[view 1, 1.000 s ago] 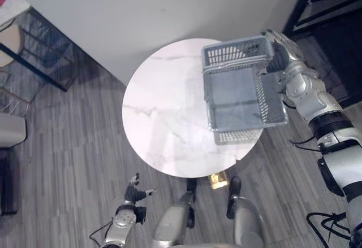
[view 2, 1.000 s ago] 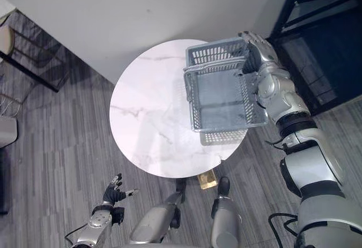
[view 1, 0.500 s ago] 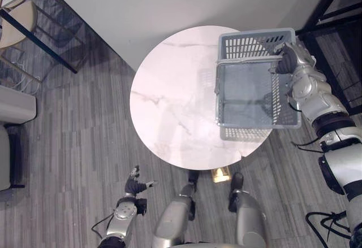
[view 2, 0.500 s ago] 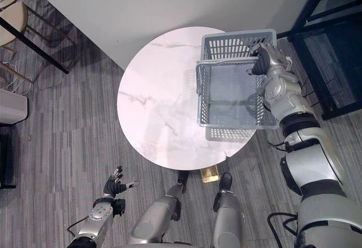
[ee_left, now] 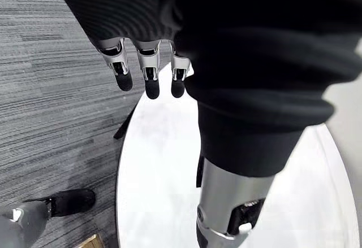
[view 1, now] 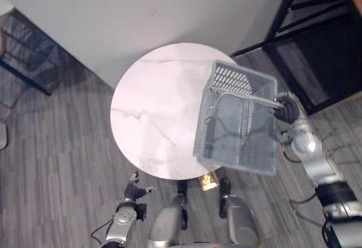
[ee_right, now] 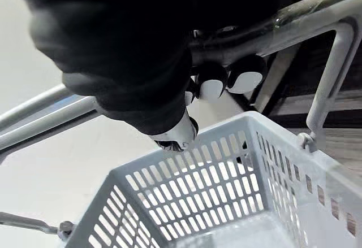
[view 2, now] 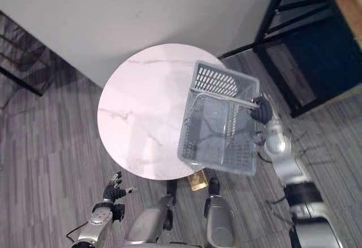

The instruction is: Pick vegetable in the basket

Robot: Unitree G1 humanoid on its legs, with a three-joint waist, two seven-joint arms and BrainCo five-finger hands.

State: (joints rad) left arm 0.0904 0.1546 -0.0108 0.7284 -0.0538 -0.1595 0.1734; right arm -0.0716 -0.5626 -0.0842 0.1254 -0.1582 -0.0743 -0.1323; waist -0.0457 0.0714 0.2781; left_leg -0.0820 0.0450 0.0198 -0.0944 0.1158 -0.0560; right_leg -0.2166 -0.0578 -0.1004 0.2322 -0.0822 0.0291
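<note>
L hand (view 1: pixel 134 191) low, fingers loose, empty. Round marble table (view 1: pixel 153 112) bare. Grey basket (view 1: pixel 235 81) – empty, no veg seen – now tilts, swung nearer over table's edge. R hand (view 1: pixel 285 111) curled round its handle (view 1: pixel 246 96) – picking not started.

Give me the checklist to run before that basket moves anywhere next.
1. Grip: ok. The right hand has its fingers curled round the handle.
2. Basket loaded: not ok. Its floor is bare.
3. Basket supported by the table: cannot tell. It overlaps the table's right edge and reaches out past it.
4. Basket level: not ok. It looks tilted.
5. Left hand free: ok. It is open, low by the table's near edge, and holds nothing.
</note>
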